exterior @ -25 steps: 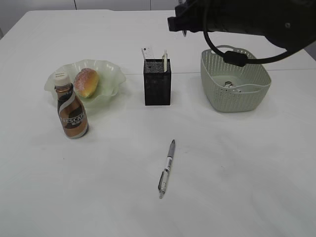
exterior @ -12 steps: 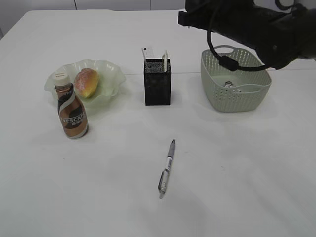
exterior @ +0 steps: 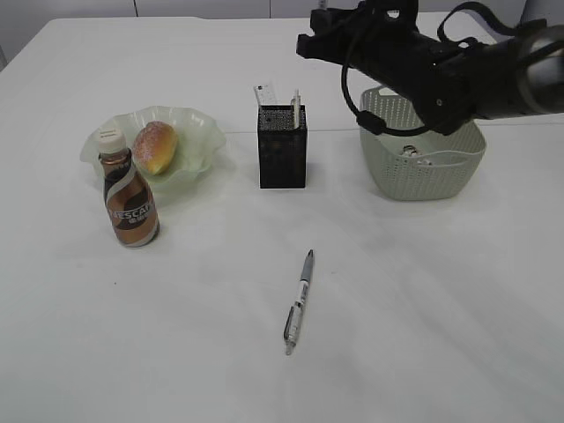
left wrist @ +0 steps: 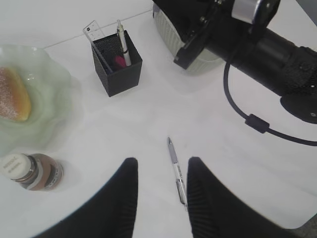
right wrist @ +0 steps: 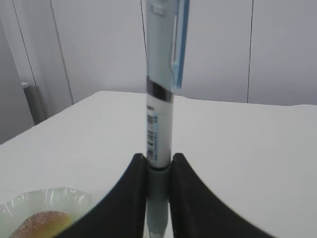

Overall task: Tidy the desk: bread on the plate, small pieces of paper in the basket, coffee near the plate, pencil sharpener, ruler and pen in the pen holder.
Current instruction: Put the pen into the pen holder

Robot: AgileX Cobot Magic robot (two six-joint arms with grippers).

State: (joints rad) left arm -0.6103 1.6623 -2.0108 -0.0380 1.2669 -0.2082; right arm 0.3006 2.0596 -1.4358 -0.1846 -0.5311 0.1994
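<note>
My right gripper (right wrist: 158, 157) is shut on a light blue-and-white pen (right wrist: 161, 109), held upright; in the exterior view it (exterior: 305, 42) hovers high, just right of and behind the black mesh pen holder (exterior: 282, 150). The holder contains a ruler (exterior: 263, 93), another pen (exterior: 294, 99) and a red item (left wrist: 120, 61). A grey pen (exterior: 298, 302) lies on the table; in the left wrist view it (left wrist: 176, 166) lies below my open, empty left gripper (left wrist: 163, 161). Bread (exterior: 154, 146) sits on the green plate (exterior: 198, 132), with the coffee bottle (exterior: 129, 198) beside it.
A pale green basket (exterior: 423, 176) with small white bits (exterior: 412, 154) inside stands at the right, under my right arm (exterior: 441, 66). The left gripper does not show in the exterior view. The table's back edge runs behind the holder.
My right arm drew back to the right, then swung left again and dropped lower over the basket. The objects on the table have not moved.
</note>
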